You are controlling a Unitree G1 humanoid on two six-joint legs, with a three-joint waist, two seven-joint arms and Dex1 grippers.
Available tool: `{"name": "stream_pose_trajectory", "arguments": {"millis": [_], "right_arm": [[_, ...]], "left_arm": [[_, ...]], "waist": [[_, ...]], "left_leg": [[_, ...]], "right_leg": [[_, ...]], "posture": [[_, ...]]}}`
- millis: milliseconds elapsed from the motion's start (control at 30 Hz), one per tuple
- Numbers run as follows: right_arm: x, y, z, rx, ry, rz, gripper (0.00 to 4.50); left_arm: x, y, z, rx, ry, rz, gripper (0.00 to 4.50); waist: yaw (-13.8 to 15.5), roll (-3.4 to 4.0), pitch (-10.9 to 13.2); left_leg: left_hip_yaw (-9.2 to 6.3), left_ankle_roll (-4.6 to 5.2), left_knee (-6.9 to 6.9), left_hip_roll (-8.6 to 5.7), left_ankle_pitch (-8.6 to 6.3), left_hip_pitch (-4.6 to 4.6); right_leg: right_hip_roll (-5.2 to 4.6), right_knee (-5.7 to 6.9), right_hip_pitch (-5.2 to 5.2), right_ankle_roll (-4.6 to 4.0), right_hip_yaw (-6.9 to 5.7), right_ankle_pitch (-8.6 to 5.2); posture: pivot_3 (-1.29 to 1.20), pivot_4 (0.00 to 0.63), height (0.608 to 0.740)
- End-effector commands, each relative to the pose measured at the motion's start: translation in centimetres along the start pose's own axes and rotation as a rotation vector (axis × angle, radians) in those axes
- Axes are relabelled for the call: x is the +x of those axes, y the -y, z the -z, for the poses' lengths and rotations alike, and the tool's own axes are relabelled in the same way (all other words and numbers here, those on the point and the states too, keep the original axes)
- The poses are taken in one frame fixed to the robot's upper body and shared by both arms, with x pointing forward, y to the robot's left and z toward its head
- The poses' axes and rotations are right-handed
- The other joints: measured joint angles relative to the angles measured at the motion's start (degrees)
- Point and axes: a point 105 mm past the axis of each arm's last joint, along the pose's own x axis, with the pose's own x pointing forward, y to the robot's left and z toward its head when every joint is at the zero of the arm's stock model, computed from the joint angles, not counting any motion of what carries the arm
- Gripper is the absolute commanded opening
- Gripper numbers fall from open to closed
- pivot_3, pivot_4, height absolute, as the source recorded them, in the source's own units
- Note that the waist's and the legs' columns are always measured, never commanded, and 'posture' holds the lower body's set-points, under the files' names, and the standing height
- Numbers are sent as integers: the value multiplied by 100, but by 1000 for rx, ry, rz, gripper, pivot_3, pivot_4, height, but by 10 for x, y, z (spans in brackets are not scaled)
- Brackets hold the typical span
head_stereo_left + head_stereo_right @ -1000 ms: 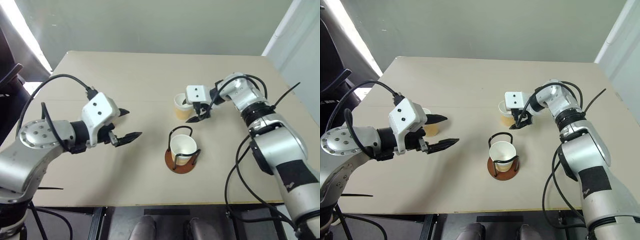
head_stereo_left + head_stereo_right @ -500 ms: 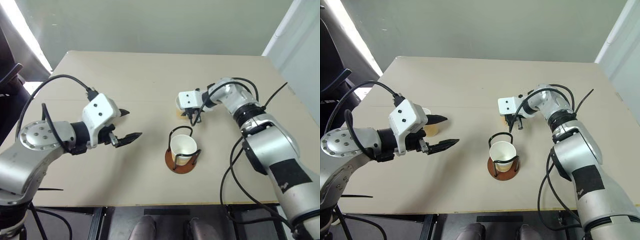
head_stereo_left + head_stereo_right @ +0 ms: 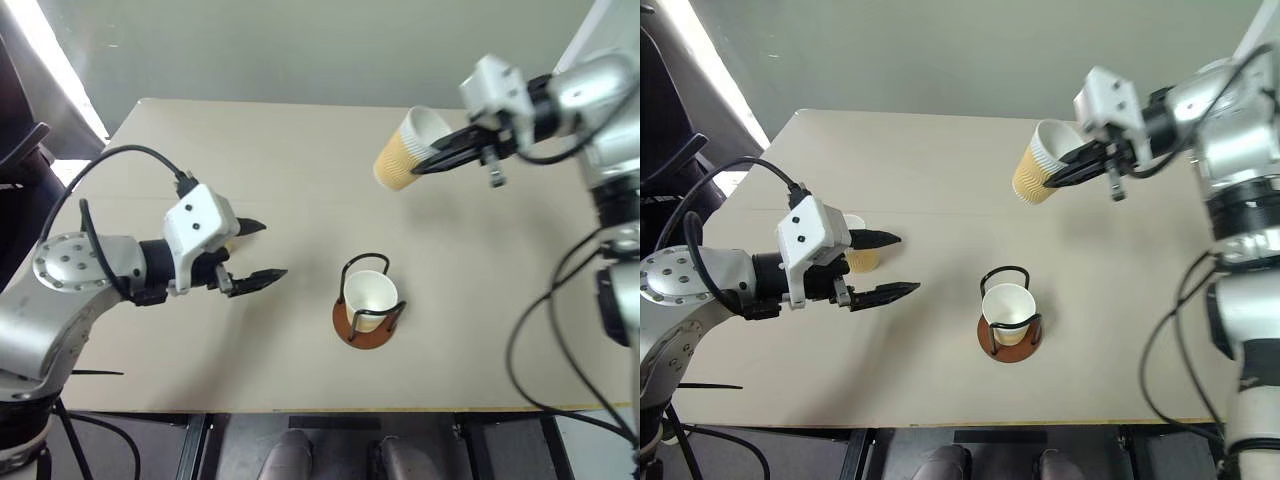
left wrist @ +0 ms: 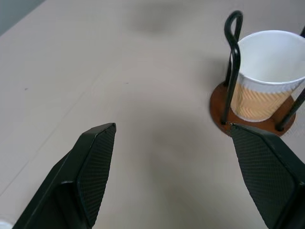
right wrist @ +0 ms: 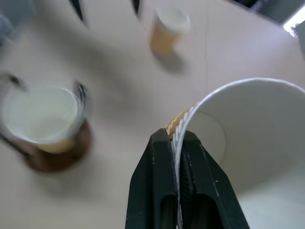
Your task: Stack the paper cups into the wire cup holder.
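**Paper cup held aloft by the right gripper, one cup seated in the wire holder**

A tan-yellow tapered paper cup with a white inside and a white rolled rim (image 3: 1041, 160) is seen in the air above the far right part of the beige surface (image 3: 300, 180), tilted so that its mouth faces up and toward the right arm. It is gripped by the right gripper (image 3: 1072, 167), whose two black fingers (image 5: 164, 191) are clenched on the cup's wall at the rim, one finger inside and one outside, as is shown plainly in the right wrist view.

A second paper cup of the same kind (image 3: 370, 298) is seated upright in the wire cup holder (image 3: 366, 312), a set of thin black wire loops rising from a round reddish-brown disc base. The holder is placed near the middle of the surface, toward its near edge, and the wire loops are seen around the cup, one of them rising above its rim.

A third paper cup of the same kind (image 3: 860, 254) is set upright on the left part of the surface, well apart from the holder. It is partly hidden behind the left gripper (image 3: 256, 251), which hangs above the surface just beside it. The left gripper's black fingers (image 4: 97, 167) are spread wide and released, with nothing between them; they point toward the holder, which is seen beyond the fingertips in the left wrist view.
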Motion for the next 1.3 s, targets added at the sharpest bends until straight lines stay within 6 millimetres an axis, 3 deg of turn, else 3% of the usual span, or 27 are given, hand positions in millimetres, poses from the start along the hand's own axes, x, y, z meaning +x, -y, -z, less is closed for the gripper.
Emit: {"name": "stream_pose_trajectory", "arguments": {"millis": [33, 233, 400, 700, 800, 1033, 1167, 1300], "right_arm": [[9, -33, -26, 14, 90, -157, 58], [39, -69, -15, 50, 74, -300, 58], [50, -71, -4, 28, 21, -290, 58], [63, -71, -1, 11, 3, -304, 58], [68, -72, -1, 9, 0, -315, 625], [72, -73, 0, 3, -4, -323, 3115], [60, -61, -2, 35, 15, -252, 4463], [6, -40, -13, 167, 285, -88, 4463]], "left_arm": [[4, 1, -8, 44, 31, 19, 4085], [9, 2, -10, 50, 40, 55, 4085], [9, 3, -10, 48, 36, 55, 4085], [7, 4, -9, 39, 30, 37, 4085], [6, 4, -8, 36, 26, 31, 4085], [4, 2, -6, 36, 18, 15, 4085], [-7, -22, -4, 65, -16, -99, 4085], [-41, -66, 12, 127, -174, -264, 4085]], "waist": [[-36, 0, 0], [-136, -6, 1], [-162, -6, 1], [-159, -6, 1], [-159, -6, 1], [-158, -6, 1], [-157, -6, 1], [-142, -6, 1]], "left_leg": [[4, -1, 1, 10, 1, 7], [8, 6, 3, 45, -3, 80], [-6, 20, 11, 57, -11, 93], [-13, 23, 10, 57, -14, 83], [-14, 23, 10, 56, -14, 83], [-16, 23, 10, 57, -14, 83], [-17, 23, 10, 57, -14, 83], [-23, 21, 10, 57, -12, 83]], "right_leg": [[6, 4, 1, 0, 4, 0], [35, 24, 28, -7, 30, -4], [51, 45, 27, -14, 38, -2], [54, 42, 25, -14, 35, -2], [54, 41, 26, -14, 35, -2], [55, 38, 26, -14, 33, -2], [55, 37, 26, -14, 33, -2], [56, 36, 23, -15, 34, -2]], "posture": [[0, 150, 740], [0, 150, 740], [0, 150, 740], [0, 150, 740], [0, 150, 740], [0, 150, 740], [0, 150, 740], [0, 150, 740]]}}
